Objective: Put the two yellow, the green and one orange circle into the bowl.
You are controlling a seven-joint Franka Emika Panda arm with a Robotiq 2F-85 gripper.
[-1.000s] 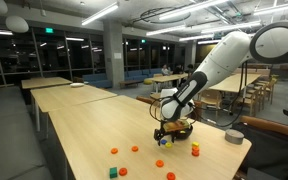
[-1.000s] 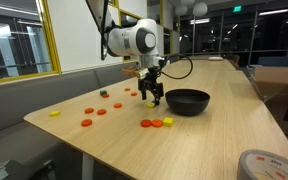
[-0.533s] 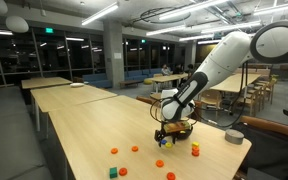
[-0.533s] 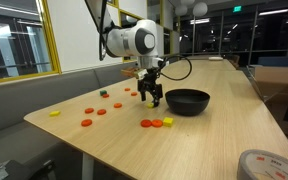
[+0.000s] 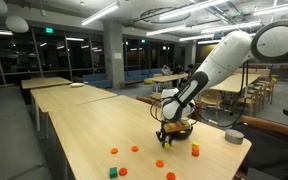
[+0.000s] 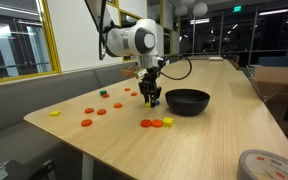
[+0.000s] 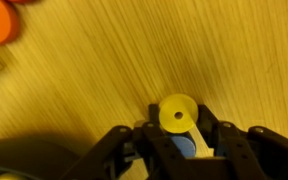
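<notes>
A: Item: yellow circle, lower centre of wrist view, clamped edgewise in the pincer.

B: Hazard: shallow grip; it could slip out short of the black bowl, frame centre.

No legible text or numbers — in the wrist view.

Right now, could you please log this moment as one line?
gripper: beside bowl | yellow circle: between jaws | grip: unconfirmed | bowl contents: yellow piece visible

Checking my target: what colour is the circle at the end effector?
The circle is yellow; wrist view shows it best.
</notes>
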